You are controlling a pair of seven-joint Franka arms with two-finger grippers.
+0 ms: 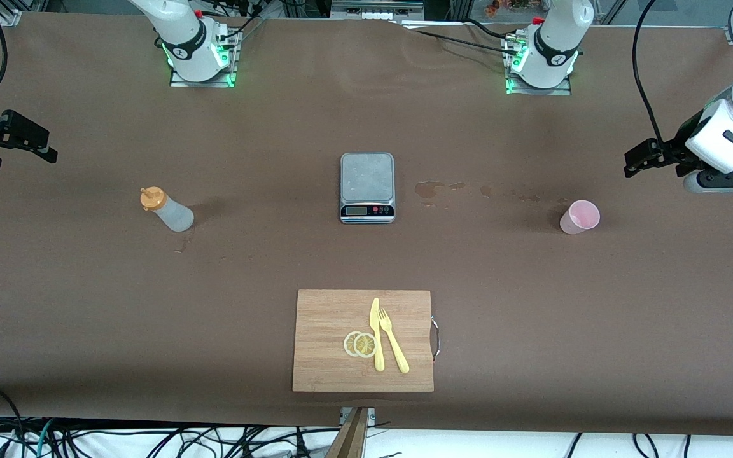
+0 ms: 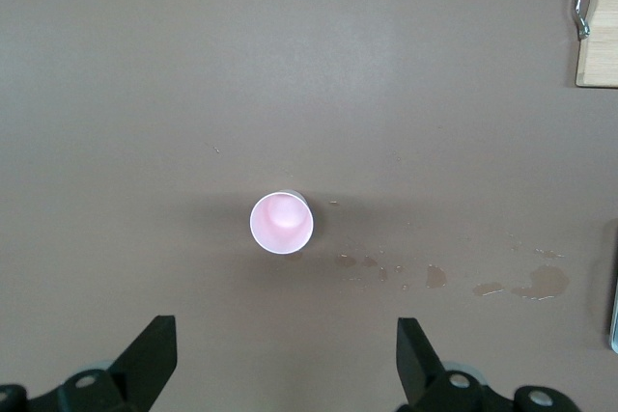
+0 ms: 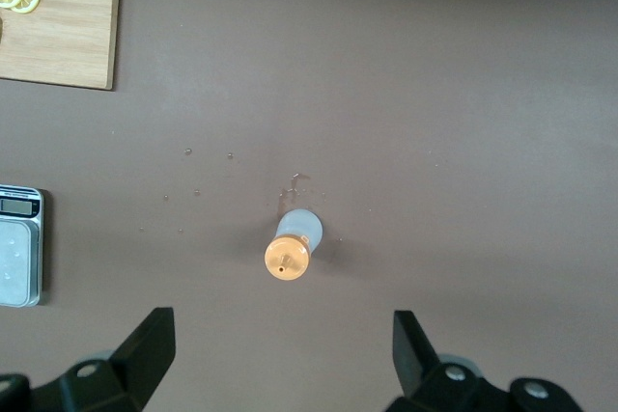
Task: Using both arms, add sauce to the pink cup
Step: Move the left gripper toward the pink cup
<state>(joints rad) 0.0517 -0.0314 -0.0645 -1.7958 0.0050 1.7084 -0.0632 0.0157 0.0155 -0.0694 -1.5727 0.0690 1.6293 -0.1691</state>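
R gripper (image 1: 20, 143) hangs high over the worktop (image 1: 86, 305) at the right arm's end, fingers (image 3: 145, 349) spread wide, nothing held. Sauce bottle (image 1: 168, 210) stands upright on the worktop w/ orange cap up, long axis vertical, clear of the fingers and below them; right arm is plainly the nearer one. Kitchen scale (image 1: 367, 187) sits mid-worktop between the two task items. Pink cup (image 1: 579, 217) stands upright, mouth up, at the left arm's end. L gripper (image 1: 649, 158) hovers above it, fingers (image 2: 150, 354) also wide apart, empty; left arm is nearer the cup.
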